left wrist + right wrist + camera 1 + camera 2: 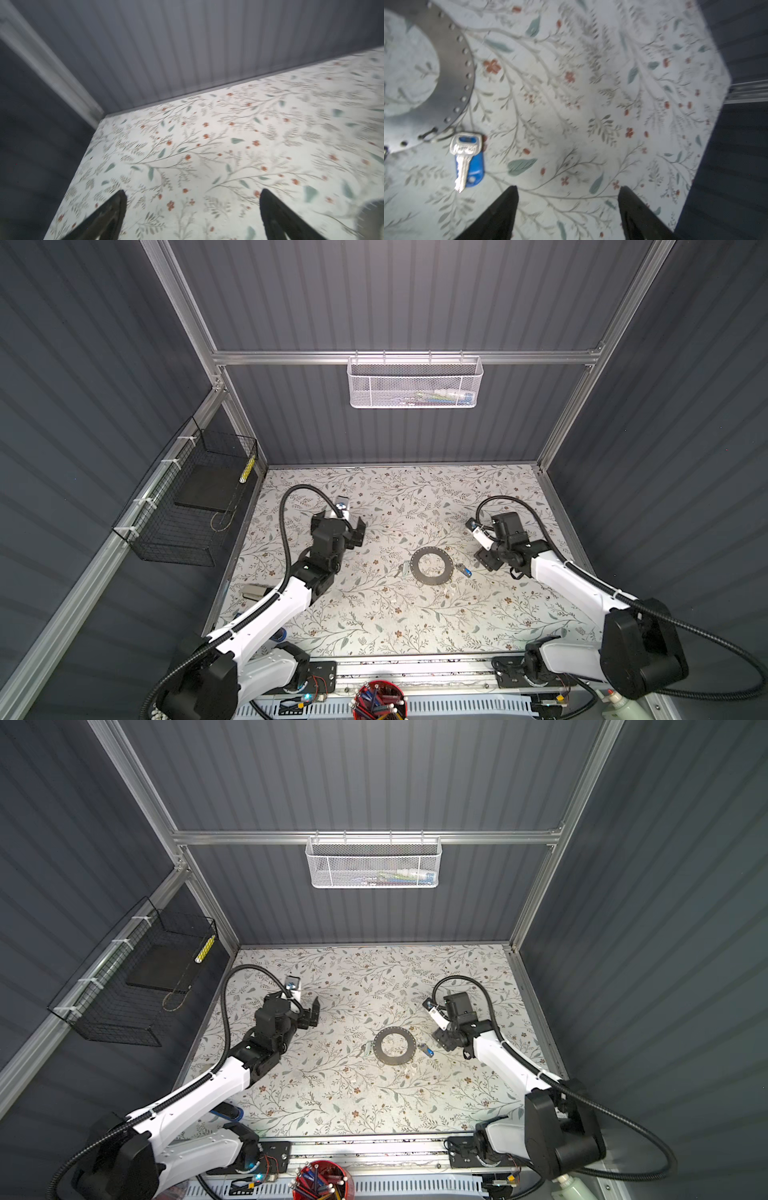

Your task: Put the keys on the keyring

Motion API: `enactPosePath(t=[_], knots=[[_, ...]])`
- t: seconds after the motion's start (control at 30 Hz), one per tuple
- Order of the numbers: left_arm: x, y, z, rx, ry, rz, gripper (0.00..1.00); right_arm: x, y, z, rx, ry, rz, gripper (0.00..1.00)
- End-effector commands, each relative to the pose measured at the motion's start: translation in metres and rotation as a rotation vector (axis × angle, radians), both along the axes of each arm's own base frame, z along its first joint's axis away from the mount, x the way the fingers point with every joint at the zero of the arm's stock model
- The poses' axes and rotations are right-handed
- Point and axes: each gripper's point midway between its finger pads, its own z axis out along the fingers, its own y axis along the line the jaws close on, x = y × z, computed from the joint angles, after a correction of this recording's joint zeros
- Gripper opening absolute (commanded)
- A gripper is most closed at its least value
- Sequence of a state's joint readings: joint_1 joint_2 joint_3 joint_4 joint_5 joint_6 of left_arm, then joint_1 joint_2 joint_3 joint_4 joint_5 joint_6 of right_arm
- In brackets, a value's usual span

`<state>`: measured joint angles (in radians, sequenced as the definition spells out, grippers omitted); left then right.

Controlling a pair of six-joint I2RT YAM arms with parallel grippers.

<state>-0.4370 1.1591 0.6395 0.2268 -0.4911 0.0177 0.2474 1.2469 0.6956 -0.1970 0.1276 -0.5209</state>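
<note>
- Now your right tool (568, 187) is spread wide, empty, near the keyring (452, 68).
- Your left tool (192, 192) is too, far from it.
- Blue-tag key (466, 160) and mint-tag key (402, 570) sit either side.

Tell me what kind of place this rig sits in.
Probably an enclosed robot test cell, not a home: grey ribbed wall panels in a silvery aluminium extrusion frame, a floral-print tabletop as work surface, and a white wire-mesh basket hung on the frame.

White mesh basket (374, 387), black wire basket (174, 549) (both wall-hung), floral tabletop (374, 614)
</note>
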Motion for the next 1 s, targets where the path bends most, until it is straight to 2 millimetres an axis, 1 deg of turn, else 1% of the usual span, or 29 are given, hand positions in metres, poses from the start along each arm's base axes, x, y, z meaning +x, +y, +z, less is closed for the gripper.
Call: enactPosePath(t=[0.0, 0.07, 0.1, 0.13, 0.17, 0.23, 0.27, 0.3, 0.37, 0.47, 0.53, 0.6, 0.63, 0.73, 0.83, 0.9, 0.93, 0.97], knots=[[0.012, 0.050, -0.034, -0.062, 0.015, 0.198, 1.00, 0.039, -0.002, 0.045, 0.267, -0.307, -0.116, 0.85], [0.018, 0.064, -0.056, -0.021, 0.042, 0.234, 1.00, 0.046, -0.014, 0.044, 0.336, -0.374, -0.172, 0.88], [0.021, 0.069, -0.066, -0.014, 0.044, 0.240, 1.00, 0.047, -0.019, 0.042, 0.374, -0.402, -0.181, 0.89], [0.024, 0.072, -0.074, -0.017, 0.042, 0.241, 1.00, 0.049, -0.025, 0.041, 0.381, -0.423, -0.210, 0.90], [0.027, 0.073, -0.082, -0.027, 0.031, 0.238, 1.00, 0.051, -0.031, 0.041, 0.366, -0.399, -0.237, 0.91], [0.034, 0.072, -0.097, 0.014, 0.060, 0.206, 1.00, 0.051, -0.037, 0.050, 0.344, -0.475, -0.205, 0.93], [0.037, 0.073, -0.106, 0.030, 0.059, 0.202, 1.00, 0.051, -0.046, 0.057, 0.364, -0.536, -0.230, 0.95], [0.039, 0.072, -0.107, 0.045, 0.028, 0.187, 1.00, 0.049, -0.053, 0.060, 0.398, -0.541, -0.251, 0.95], [0.037, 0.073, -0.109, 0.042, -0.001, 0.171, 1.00, 0.044, -0.059, 0.063, 0.460, -0.527, -0.254, 0.97], [0.032, 0.076, -0.115, 0.007, -0.051, 0.155, 1.00, 0.041, -0.068, 0.061, 0.491, -0.518, -0.300, 0.99], [0.030, 0.077, -0.122, -0.001, -0.056, 0.156, 1.00, 0.039, -0.068, 0.064, 0.498, -0.542, -0.297, 0.99], [0.032, 0.075, -0.122, 0.005, -0.070, 0.138, 1.00, 0.038, -0.065, 0.059, 0.522, -0.487, -0.294, 0.99], [0.033, 0.074, -0.125, 0.006, -0.050, 0.135, 1.00, 0.038, -0.063, 0.056, 0.534, -0.469, -0.294, 0.99], [0.036, 0.073, -0.127, 0.003, -0.032, 0.131, 1.00, 0.035, -0.061, 0.051, 0.571, -0.456, -0.299, 0.99], [0.036, 0.074, -0.128, 0.002, -0.022, 0.130, 1.00, 0.032, -0.043, 0.048, 0.672, -0.470, -0.212, 0.99], [0.037, 0.074, -0.128, 0.000, -0.021, 0.129, 1.00, 0.034, -0.039, 0.041, 0.685, -0.491, -0.175, 0.99], [0.038, 0.073, -0.128, -0.001, -0.020, 0.125, 1.00, 0.035, -0.038, 0.031, 0.678, -0.473, -0.172, 0.99], [0.038, 0.074, -0.129, -0.003, -0.016, 0.125, 1.00, 0.036, -0.037, 0.027, 0.685, -0.501, -0.156, 0.99]])
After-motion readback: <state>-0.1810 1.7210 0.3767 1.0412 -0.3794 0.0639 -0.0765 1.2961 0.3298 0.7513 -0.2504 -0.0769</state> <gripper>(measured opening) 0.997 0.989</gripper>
